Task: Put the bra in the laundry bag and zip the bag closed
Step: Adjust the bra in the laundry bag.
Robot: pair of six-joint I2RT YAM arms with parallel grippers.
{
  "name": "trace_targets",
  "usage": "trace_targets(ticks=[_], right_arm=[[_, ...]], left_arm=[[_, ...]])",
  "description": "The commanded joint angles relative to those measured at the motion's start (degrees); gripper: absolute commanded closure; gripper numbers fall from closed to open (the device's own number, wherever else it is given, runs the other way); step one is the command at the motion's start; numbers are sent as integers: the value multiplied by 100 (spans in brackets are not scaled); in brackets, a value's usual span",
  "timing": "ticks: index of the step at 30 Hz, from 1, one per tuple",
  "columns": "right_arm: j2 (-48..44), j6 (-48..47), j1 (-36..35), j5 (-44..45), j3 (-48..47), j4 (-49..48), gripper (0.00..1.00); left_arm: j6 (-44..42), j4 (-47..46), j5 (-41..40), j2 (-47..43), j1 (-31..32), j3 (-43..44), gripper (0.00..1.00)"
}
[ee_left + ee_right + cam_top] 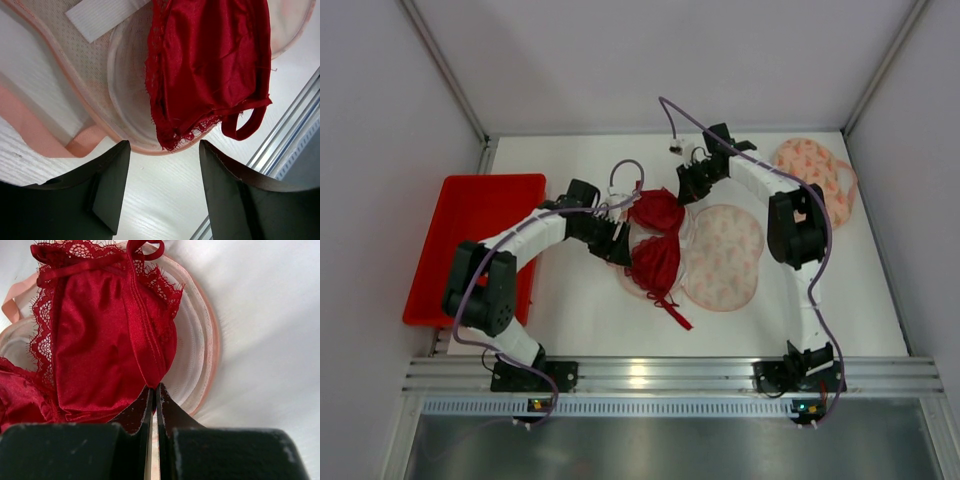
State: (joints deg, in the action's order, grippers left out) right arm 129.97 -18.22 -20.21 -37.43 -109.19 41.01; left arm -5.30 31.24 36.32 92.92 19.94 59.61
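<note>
Top view: bra (655,245) lies mid-counter (580,310), on the left half of the opened laundry bag (725,260). The bag's other half is flapped out to the right, so nothing is zipped yet. Bra's long axis runs far-to-near, w/ straps trailing toward the arm bases. Left gripper (620,245) is right at the near cup's left side and right gripper (692,185) at the far cup's right edge. Both are about equally close, one per cup. Red tray (480,220) sits off to the left.

Left wrist: left gripper (164,150) is open and holds nothing. Bra's lace hem (210,65) and bag rim (125,80) are straight ahead, just past the fingertips. White tab (105,15) on the mesh is blank, no text.

Right wrist: right gripper (154,390) is fully closed. The red band of the far cup (100,340) tapers into its tips, so it's prob. pinching the bra's edge.

No brand or writing legible in any view.
</note>
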Motion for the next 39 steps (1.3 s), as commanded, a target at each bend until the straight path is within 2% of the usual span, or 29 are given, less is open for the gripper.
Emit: trace_targets(ticks=[1,10,13,14,18,19,21,22,25,30,33,36,39], right_arm=[[-68,-173,-80,-186,-235,38,100],[-253,-156,-62,-28,-24,-59,100],[-253,-156,-71,-10,-6,-50,100],[-253,-164,-62,-10,-15,-50,100],[-253,-182,-62,-36,-15,-15,100],[-270,-217,-62,-54,-15,3,100],[-279,-270,-71,-71,-6,38,100],[-271,-314,-71,-80,3,56,100],[-306,-454,-71,-150,46,108,100],[-350,-700,-80,-229,126,179,100],[-350,-797,-89,-308,117,223,100],[-358,-806,-106,-388,126,214,100],[-376,-841,-124,-388,152,188,100]], left_arm=[[196,-198,367,190,18,270,37],[495,-198,358,305,194,191,40],[495,-189,420,253,255,51,48],[504,-198,446,244,256,24,54],[486,-154,552,244,282,32,68],[460,-119,535,287,282,67,74],[311,-40,333,314,282,217,81],[215,21,228,357,282,304,89],[-303,381,-141,516,282,848,95],[-1751,1442,-415,937,291,1990,96],[-2543,1876,-642,1280,387,2308,96],[-2879,2035,-942,1526,580,2414,96],[-2871,2026,-1012,1798,730,2406,95]])
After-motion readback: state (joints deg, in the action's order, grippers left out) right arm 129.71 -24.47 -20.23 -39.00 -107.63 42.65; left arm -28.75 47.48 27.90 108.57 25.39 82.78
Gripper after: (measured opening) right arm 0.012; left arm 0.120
